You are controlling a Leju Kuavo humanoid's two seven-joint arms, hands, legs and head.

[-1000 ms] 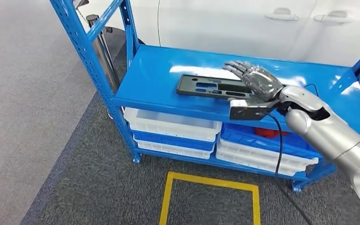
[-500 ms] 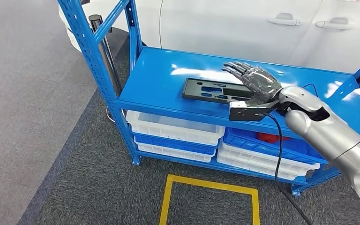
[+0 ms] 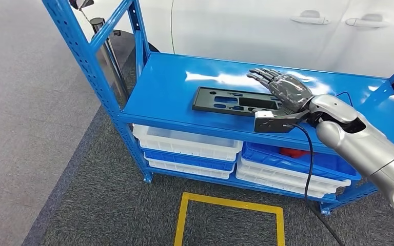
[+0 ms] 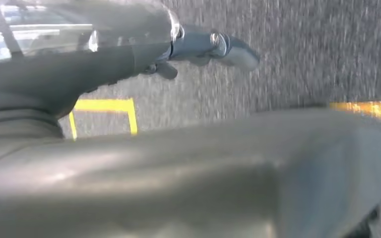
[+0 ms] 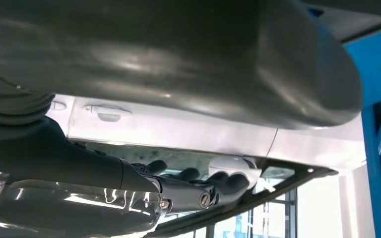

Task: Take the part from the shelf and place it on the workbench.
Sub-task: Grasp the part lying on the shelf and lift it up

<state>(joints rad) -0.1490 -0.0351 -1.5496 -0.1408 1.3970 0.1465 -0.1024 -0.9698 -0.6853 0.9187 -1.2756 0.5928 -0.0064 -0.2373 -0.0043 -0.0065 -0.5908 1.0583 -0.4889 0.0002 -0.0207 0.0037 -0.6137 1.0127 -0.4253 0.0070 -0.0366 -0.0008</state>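
Observation:
The part (image 3: pixel 225 101) is a flat black plate with cut-outs, lying on the top board of the blue shelf (image 3: pixel 164 82). My right hand (image 3: pixel 286 89) hovers over the plate's right end, palm down, fingers stretched out and apart, holding nothing. In the right wrist view, the dark fingers (image 5: pixel 203 193) show against the white car and its window; whether they touch the plate is unclear. My left hand (image 4: pixel 104 54) hangs over the grey carpet with its fingers extended and nothing in it.
White bins (image 3: pixel 184 141) and a blue bin (image 3: pixel 297 156) with a red item fill the lower shelf levels. A white car (image 3: pixel 287 25) stands right behind the shelf. A yellow taped square (image 3: pixel 229 202) marks the carpet in front. Blue uprights (image 3: pixel 82 56) flank the shelf.
The whole picture has swayed slightly, so the camera moved. My right hand stays spread over the plate's right end, and the plate lies where it was.

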